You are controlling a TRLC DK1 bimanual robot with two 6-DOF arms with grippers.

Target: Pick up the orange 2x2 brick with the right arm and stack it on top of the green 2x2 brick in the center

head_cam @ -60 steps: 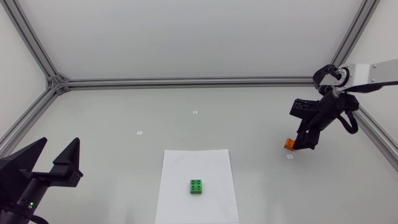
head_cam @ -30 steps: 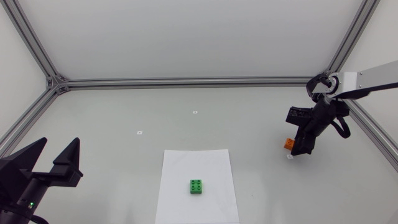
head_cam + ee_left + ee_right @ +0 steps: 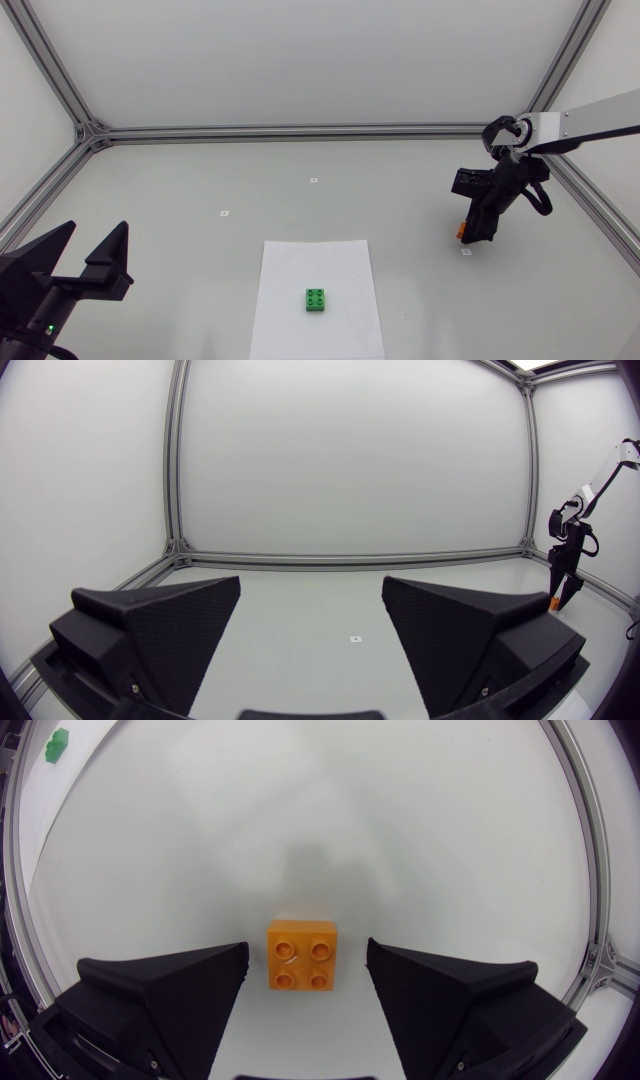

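Over at the table's right side, the right arm [image 3: 590, 112] is coming in from the edge and pointing its black wrist down at the orange brick [image 3: 461, 229]. The right jaws are standing wide, one finger on each side of the brick [image 3: 302, 953]. A strip of bare table is showing on both sides, so they are not gripping it. The brick is sitting flat on the table [image 3: 200, 180], four studs up, just beside a small white marker [image 3: 466, 252]. From above, the wrist is covering most of it and only an orange corner is peeking out.

Well apart from it, toward the middle of the table, the green brick [image 3: 317, 299] is lying studs up on a white sheet [image 3: 300, 265], nearer the sheet's lower end. The left arm [image 3: 35, 300] is sitting at the near left corner. The left jaws are spread wide over bare table and pointing across it. From that side the right arm [image 3: 600, 475] is showing far off, with an orange speck [image 3: 552, 600] beneath its wrist.
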